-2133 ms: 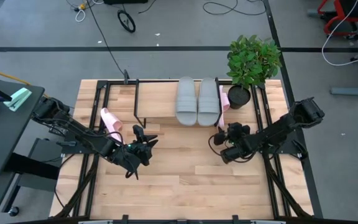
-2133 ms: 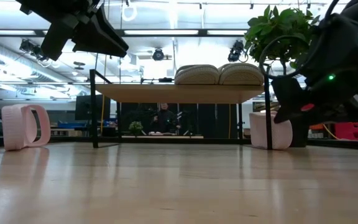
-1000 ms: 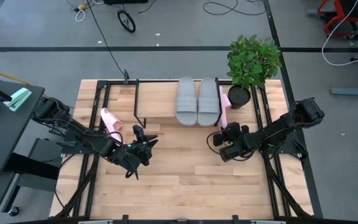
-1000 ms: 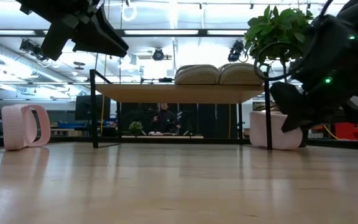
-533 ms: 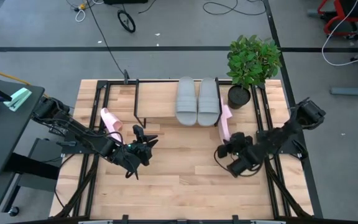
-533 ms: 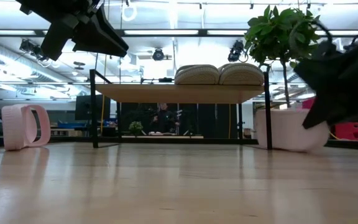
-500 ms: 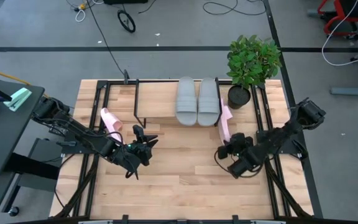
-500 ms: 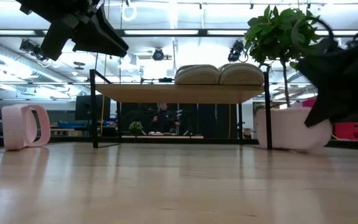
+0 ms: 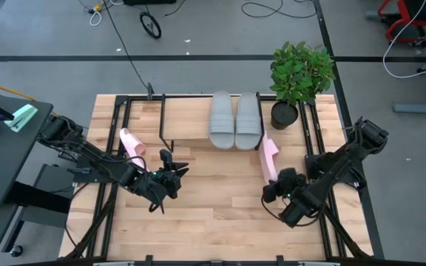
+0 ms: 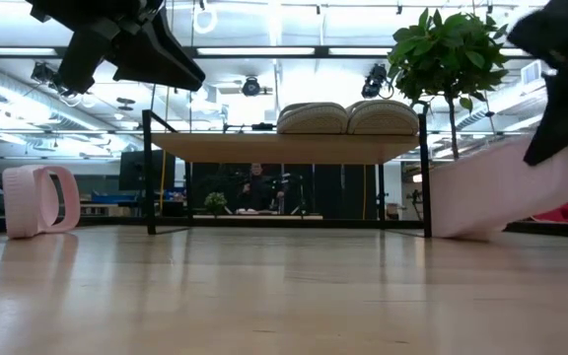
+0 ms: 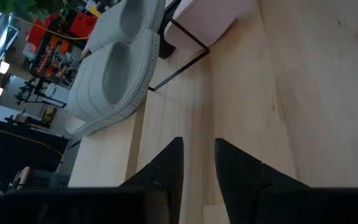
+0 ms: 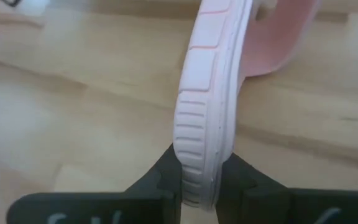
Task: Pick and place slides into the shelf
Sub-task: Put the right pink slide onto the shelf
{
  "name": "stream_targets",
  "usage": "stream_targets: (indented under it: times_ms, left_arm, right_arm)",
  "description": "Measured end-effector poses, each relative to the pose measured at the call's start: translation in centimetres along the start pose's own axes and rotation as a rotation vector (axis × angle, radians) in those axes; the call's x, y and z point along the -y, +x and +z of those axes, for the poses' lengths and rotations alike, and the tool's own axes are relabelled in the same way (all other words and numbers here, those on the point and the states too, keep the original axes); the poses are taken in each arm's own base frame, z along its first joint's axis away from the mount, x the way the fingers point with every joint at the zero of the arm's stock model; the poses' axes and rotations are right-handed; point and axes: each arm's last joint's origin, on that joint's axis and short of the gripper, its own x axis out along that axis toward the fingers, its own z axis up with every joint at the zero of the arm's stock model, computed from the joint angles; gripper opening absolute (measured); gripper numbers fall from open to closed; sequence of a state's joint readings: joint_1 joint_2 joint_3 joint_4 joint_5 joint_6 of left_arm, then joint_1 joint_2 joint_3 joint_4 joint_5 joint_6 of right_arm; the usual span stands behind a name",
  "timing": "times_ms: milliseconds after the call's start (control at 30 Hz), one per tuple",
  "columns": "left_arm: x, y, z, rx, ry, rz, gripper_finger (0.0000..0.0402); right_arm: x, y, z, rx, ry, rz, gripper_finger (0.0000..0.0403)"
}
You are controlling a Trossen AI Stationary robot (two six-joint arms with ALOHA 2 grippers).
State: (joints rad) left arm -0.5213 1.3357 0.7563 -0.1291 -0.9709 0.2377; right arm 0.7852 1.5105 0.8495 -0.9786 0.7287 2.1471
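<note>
The right gripper [image 9: 274,191] is closed on the edge of a pink slide [image 9: 270,158]; in the right wrist view the ribbed sole rim [image 12: 205,118] is pinched between both fingers [image 12: 166,171], and the sandal is held on its side, extending away from the gripper toward the shelf. In the low view this pink slide [image 10: 496,200] is seen with its far end touching or just above the tabletop [image 10: 264,296] and its held end raised. It lies just in front of the shelf's right end, near the potted plant [image 9: 299,76].

The left gripper [image 9: 170,176] is held above the table in front of the shelf's left half, its fingers [image 11: 169,163] slightly parted with nothing between them.

A second pink slide [image 9: 131,142] stands on its side on the table, left of the shelf; it is seen the same way in the low view [image 10: 35,200].

On the shelf [image 9: 187,122], the wooden board carries the two grey slides [image 9: 235,120], laid side by side and touching, toward its right half. The left half of the board is bare.

Beyond the table, a person [image 10: 255,187] is seen far off under the shelf in the low view.
</note>
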Motion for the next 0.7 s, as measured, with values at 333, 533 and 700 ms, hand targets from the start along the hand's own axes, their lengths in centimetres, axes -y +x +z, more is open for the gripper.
stream_targets:
  times_ms: [333, 533, 700]
  left_arm:
    - [0.3, 0.0, 0.1, 0.023, -0.018, -0.096, 0.0092]
    - [0.3, 0.0, 0.2, 0.035, -0.027, -0.108, 0.009]
    - [0.5, -0.2, 0.6, 0.076, -0.067, -0.181, 0.0082]
  right_arm:
    - [-3.9, -2.8, 0.1, -0.059, -0.078, -0.033, 0.0059]
    - [-6.7, -5.3, -1.5, -0.053, -0.123, -0.077, 0.0058]
    - [-8.9, -7.2, -3.3, -0.008, -0.153, -0.125, 0.0058]
